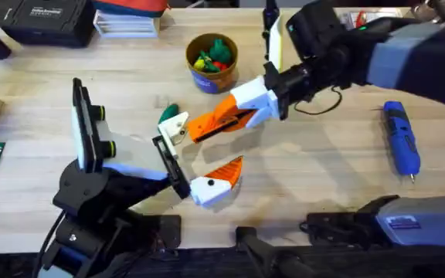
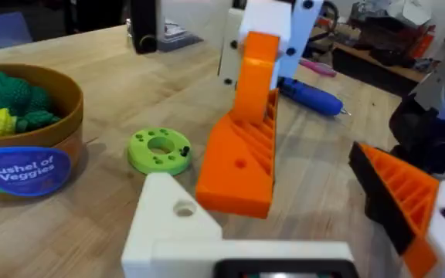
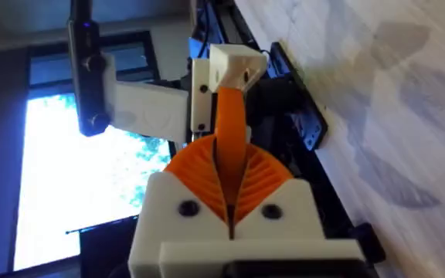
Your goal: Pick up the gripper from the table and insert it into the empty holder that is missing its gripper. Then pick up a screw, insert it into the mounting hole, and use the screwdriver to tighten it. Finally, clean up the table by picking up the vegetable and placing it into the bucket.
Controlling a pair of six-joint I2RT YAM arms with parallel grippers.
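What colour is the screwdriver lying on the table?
Blue, clearest in the overhead view: the screwdriver lies on the table's right side.

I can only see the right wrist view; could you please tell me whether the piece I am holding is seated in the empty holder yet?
Observer: Not yet. Overhead, the gripper has its orange tip right beside the holder; I cannot tell if they touch.
Operator: Thank you. Where is the screwdriver?
Observer: The screwdriver lies flat on the table, off to the right, with nothing gripping it.
Operator: And the bucket?
Observer: The bucket stands upright just beyond the holder, with toy vegetables already inside.
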